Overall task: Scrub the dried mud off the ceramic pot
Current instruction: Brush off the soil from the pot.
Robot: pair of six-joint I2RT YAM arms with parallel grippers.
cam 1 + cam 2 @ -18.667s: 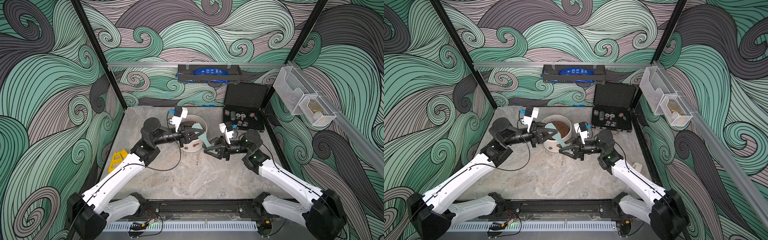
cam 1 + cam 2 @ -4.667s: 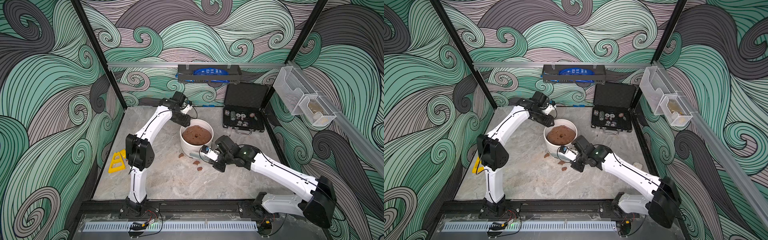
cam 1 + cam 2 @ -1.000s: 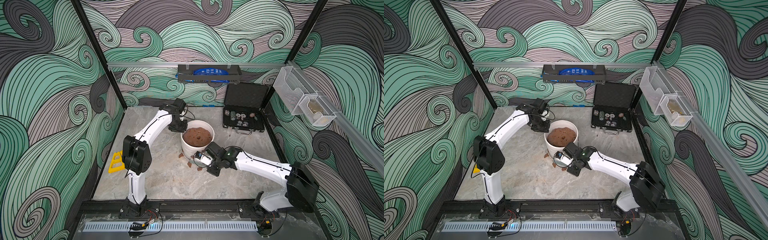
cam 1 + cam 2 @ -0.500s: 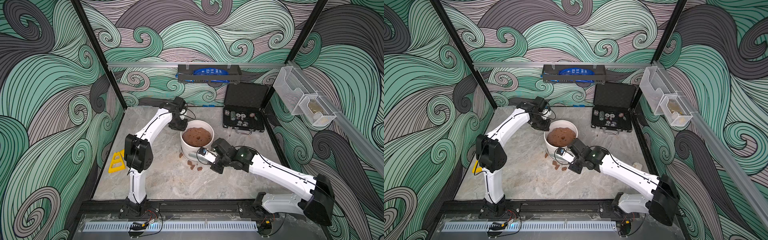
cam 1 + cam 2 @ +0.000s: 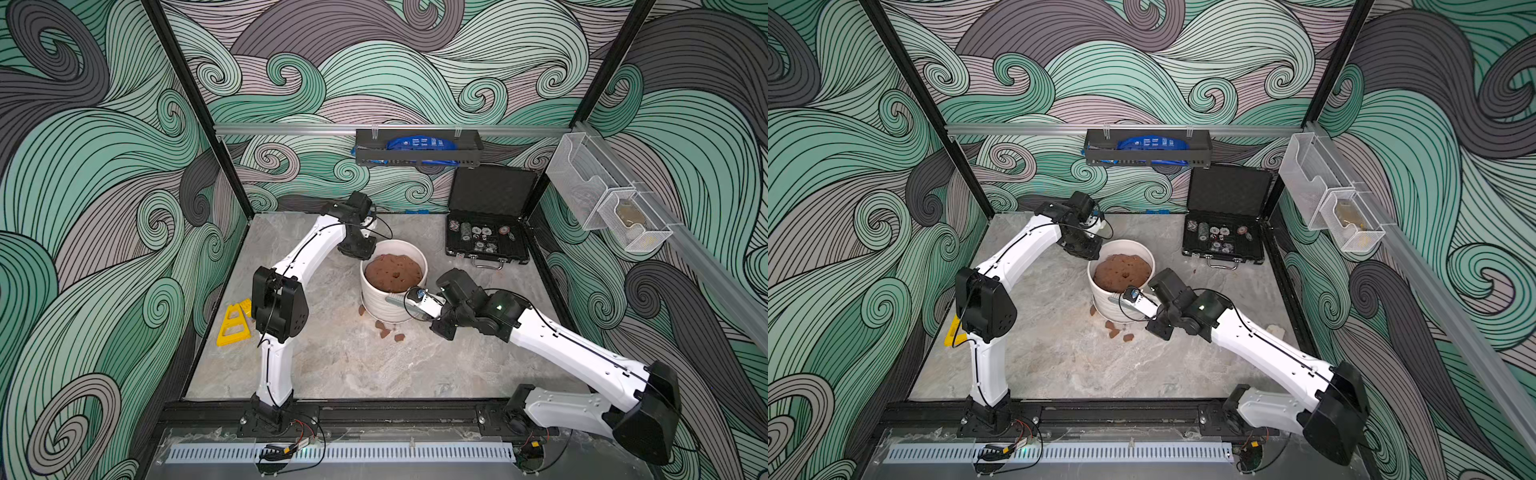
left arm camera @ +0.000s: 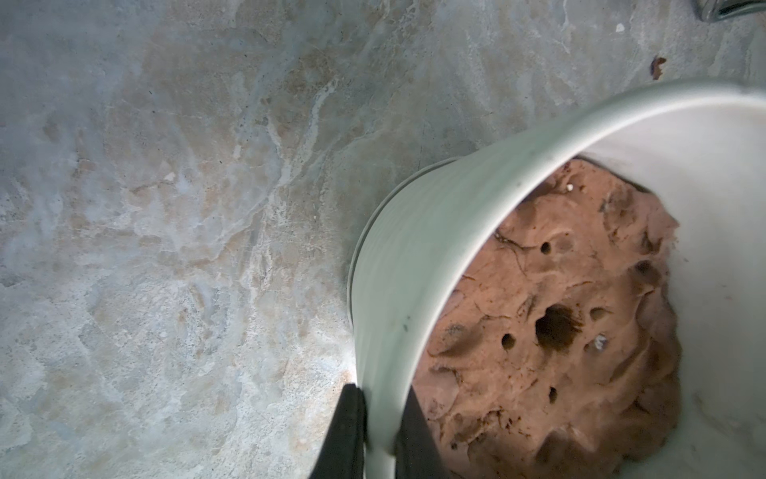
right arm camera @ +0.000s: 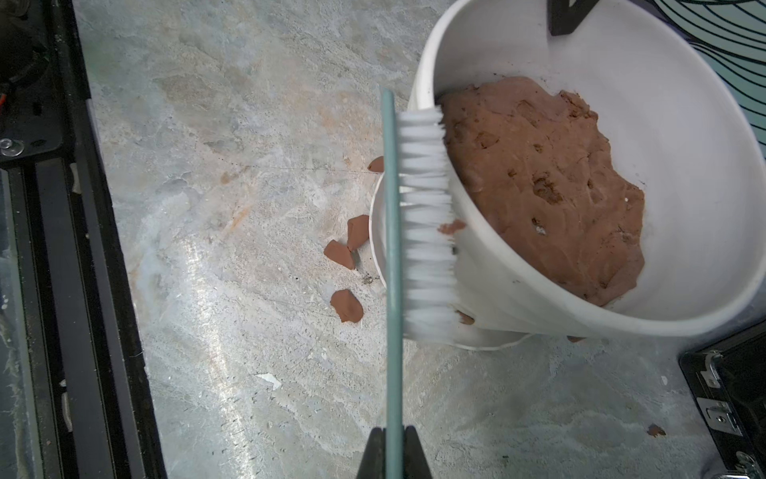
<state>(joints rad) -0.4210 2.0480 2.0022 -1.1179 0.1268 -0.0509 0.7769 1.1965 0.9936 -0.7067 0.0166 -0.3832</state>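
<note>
The white ceramic pot (image 5: 388, 309) (image 5: 1113, 305) stands mid-table, filled with a brown soil mass (image 5: 393, 272). My left gripper (image 6: 379, 414) is shut on the pot's far rim (image 6: 414, 257), one finger outside and one inside. My right gripper (image 7: 393, 439) is shut on the thin teal handle of a brush (image 7: 427, 215). The brush's white bristles press against the pot's near wall (image 7: 497, 282). Dried mud patches (image 7: 452, 227) cling to that wall by the bristles. Several loose flakes of dried mud (image 7: 347, 305) (image 5: 384, 331) lie on the table at the pot's foot.
An open black case of poker chips (image 5: 486, 245) sits at the back right, close to the pot. A yellow piece (image 5: 232, 326) lies by the left wall. The black front rail (image 7: 62, 249) borders the table. A black shelf (image 5: 417, 147) hangs on the back wall.
My right gripper has carried the brush a little up and rightward along the pot's near wall. The left gripper keeps its hold on the rim.
</note>
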